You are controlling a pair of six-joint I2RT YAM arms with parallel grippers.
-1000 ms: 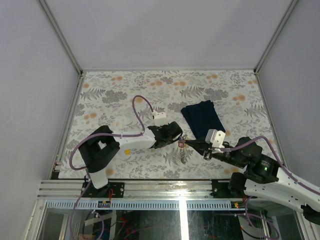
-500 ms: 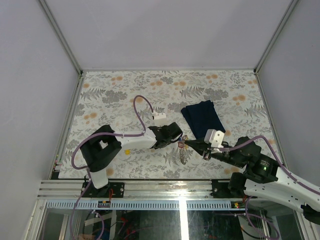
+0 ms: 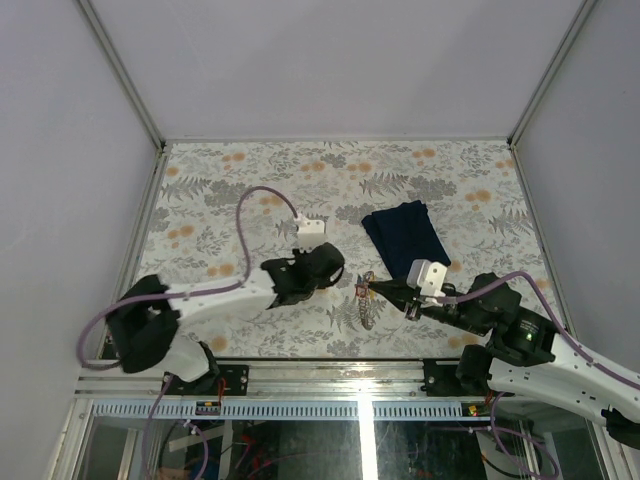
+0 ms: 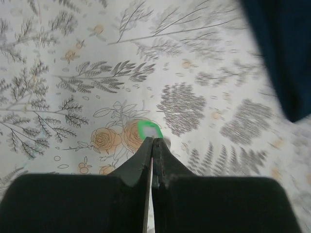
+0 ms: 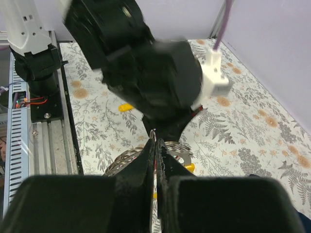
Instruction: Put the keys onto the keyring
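found the left gripper (image 4: 153,141) clenched, its two dark fingers pressed flat together in the lower middle of the left wrist view, with only a hairline between them. saw the green-tagged key (image 4: 148,130) right at the tips, just above them in the frame: a green oval tag with a pale centre, lower edge covered by the fingertips, and a speck of silver metal just right of the tips. could not settle between a pinch on that key and mere contact with it lying on the flowered table (image 4: 73,58). noted the navy cloth (image 4: 279,53) in the upper right corner of that view, well apart from the key.

found the right gripper (image 5: 154,141) likewise clamped shut, low in the middle of the right wrist view, grasping the keyring (image 5: 176,146) by a small silver loop poking up from between the tips, with the toothed rim curving out to both sides behind the fingers and a yellow tag of its own at the lower right. made out the left gripper there as a blurred black mass filling the upper middle of the frame, pointed downward and ending just above that silver loop. spotted a loose yellow tag (image 5: 125,107) on the table left of centre, apart from both tools.

placed the keyring, in the top view, just below centre at the right gripper's tips, trailing toward the bottom edge, with the left gripper just to its left and the cloth up and to the right.
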